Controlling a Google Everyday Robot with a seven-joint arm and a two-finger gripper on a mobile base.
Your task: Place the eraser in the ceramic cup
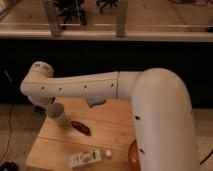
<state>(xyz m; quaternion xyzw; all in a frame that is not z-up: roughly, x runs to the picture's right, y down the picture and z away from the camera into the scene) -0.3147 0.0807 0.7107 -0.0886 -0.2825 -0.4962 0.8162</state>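
Reaching across from right to left, the white arm (pixel 85 90) is spanning the far edge of the wooden table (pixel 115 127). The gripper (pixel 42 106) is hanging below the arm's left end, just left of the cup (pixel 58 114). Its claw is clenched; whether it is grasping anything cannot be told. The cup is standing at the table's far left corner. A dark red-brown item (pixel 81 127) is lying just right of it. A blue item (pixel 95 101) is lying at the far edge. A white bottle (pixel 86 158) is lying near the front edge. An orange plate (pixel 132 156) is showing beside the arm. Which item is the eraser cannot be told.
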